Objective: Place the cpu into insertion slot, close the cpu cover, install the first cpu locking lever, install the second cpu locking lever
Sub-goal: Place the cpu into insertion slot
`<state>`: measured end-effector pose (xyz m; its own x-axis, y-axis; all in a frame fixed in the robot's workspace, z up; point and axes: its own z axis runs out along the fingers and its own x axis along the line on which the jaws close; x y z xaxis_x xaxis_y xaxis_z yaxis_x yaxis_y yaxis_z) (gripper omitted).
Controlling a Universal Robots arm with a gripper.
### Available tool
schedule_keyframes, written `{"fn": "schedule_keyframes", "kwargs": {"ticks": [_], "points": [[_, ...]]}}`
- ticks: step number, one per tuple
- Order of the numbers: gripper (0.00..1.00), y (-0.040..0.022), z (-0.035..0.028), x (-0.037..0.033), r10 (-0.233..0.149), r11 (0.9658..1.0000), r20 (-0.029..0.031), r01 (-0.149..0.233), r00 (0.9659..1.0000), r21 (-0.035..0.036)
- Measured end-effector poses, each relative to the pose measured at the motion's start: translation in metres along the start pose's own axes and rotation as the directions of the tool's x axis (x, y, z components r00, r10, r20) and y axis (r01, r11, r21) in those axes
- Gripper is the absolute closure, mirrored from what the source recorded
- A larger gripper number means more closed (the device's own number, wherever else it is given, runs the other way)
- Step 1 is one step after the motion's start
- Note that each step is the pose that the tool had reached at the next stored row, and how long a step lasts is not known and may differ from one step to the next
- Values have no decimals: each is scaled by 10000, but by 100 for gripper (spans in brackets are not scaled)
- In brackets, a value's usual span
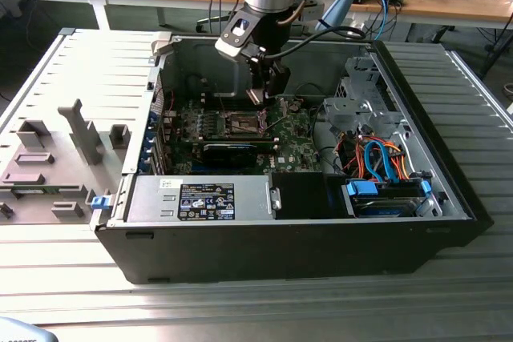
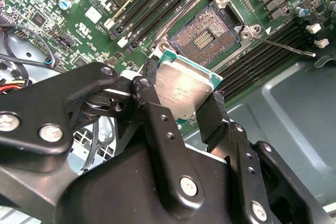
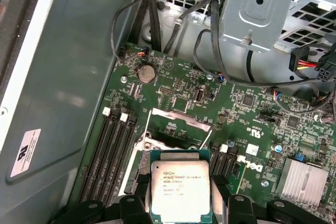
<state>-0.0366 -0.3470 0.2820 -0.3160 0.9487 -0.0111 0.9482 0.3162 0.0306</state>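
Inside the open computer case, over the green board, the gripper hangs near the bare insertion slot, clamped on opposite edges of the cpu. It looks light and stiff but probably fragile underneath, so hold it by the edges only, with a gentle squeeze.

Silver-grey cpu, green rim; green circuit board; black gripper.
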Motion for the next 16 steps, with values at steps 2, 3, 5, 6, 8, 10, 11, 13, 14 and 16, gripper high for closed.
{"fn": "schedule_keyframes", "kwargs": {"ticks": [2,3,5,6,8,10,11,13,14,16], "points": [[45,0,0,0,28,10000,1,-28,10000,1],[45,0,0,0,41,10000,1,-41,10000,1],[45,0,0,0,79,10000,2,-79,10000,1],[45,0,0,0,92,10000,3,-92,10000,1],[45,0,0,0,110,9999,4,-110,9999,1],[45,0,0,0,129,9999,5,-129,9999,2],[45,0,1,0,137,9999,4,-137,9999,2],[45,0,2,0,157,9999,5,-157,9999,2],[45,0,2,0,170,9999,6,-170,9999,2],[45,0,3,0,188,9998,6,-188,9998,3]]}}
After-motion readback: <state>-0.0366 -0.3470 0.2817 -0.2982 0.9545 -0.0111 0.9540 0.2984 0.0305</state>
